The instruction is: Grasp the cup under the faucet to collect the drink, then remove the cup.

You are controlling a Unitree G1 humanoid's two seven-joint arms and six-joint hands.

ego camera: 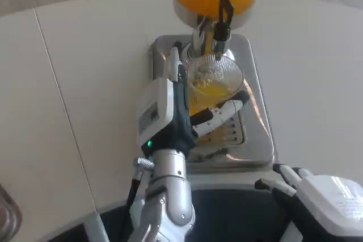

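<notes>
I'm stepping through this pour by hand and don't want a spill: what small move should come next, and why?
Probably close the left hand, which is open around the cup under the faucet. The cup holds only some orange drink at the bottom, so pulling it away now seems early. The right hand waits low at the table's near edge.

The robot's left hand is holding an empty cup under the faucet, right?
Not quite. The cup isn't empty: the head view shows orange drink in its bottom. And the left hand is open around it under the faucet, not yet gripping it.
</notes>
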